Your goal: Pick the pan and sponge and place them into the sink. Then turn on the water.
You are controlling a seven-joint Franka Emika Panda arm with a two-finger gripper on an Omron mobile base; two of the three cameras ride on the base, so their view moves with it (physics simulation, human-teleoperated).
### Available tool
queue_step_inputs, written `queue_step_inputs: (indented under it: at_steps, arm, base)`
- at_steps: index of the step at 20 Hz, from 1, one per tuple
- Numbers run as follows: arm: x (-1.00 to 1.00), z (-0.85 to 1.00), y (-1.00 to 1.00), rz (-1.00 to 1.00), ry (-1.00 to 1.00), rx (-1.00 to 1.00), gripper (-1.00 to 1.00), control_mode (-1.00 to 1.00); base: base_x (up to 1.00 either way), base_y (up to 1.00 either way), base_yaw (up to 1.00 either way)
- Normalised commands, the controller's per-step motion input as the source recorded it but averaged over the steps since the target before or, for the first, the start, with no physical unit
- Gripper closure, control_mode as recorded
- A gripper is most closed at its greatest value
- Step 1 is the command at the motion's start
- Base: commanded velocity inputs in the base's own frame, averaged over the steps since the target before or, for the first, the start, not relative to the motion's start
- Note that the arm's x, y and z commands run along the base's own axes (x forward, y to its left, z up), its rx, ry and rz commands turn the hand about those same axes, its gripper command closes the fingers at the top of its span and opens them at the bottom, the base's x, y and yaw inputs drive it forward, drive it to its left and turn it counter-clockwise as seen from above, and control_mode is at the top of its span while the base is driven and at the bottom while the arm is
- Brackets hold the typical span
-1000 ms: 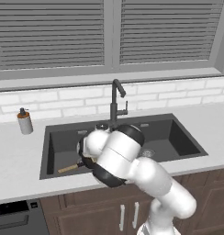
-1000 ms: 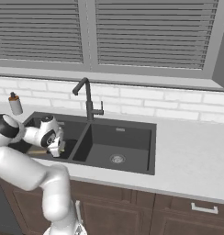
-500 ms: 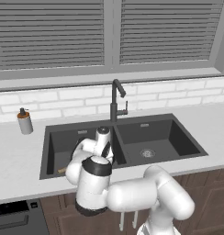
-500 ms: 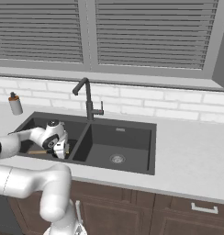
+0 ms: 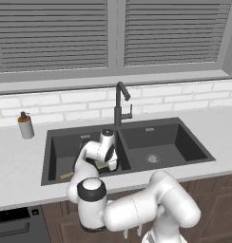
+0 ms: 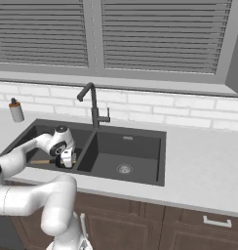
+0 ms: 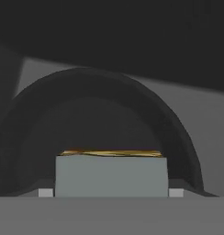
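Grey-green sponge (image 7: 111, 176) sits between tool (image 5: 108, 163) fingers, low in left basin of sink (image 5: 56, 137), over black pan (image 7: 49, 119) already lying there. Tool looks spread wide around sponge; whether it pinches or has let go, cannot tell. You should lift straight up, clear pan rim, then head for faucet (image 5: 120, 102) lever. No brands, labels or writing readable.

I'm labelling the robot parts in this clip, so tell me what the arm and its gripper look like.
The arm is glossy white, built of thick rounded segments, with a dark round cap on one joint. It ends in a white hand carrying the two-finger gripper, whose body looks boxy and white with darker parts near the fingers. No cables or printed markings can be made out.
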Motion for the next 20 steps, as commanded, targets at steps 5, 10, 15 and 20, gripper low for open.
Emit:
queue_step_inputs:
  at_steps: [5,10,15,20]
  arm:
    - [-0.03,-0.12,0.00,0.00,-0.19,0.00,-1.00,-1.00]
    - [-0.58,0.65,0.00,0.01,-0.33,0.15,-1.00,-1.00]
    - [-0.64,1.00,0.00,0.10,-0.21,0.10,-1.00,-1.00]
    - [-0.60,1.00,0.02,0.08,-0.18,0.00,-1.00,-1.00]
  base:
    - [0.00,0.00,0.00]
    - [0.00,0.00,0.00]
    - [0.00,0.00,0.00]
    - [0.00,0.00,0.00]
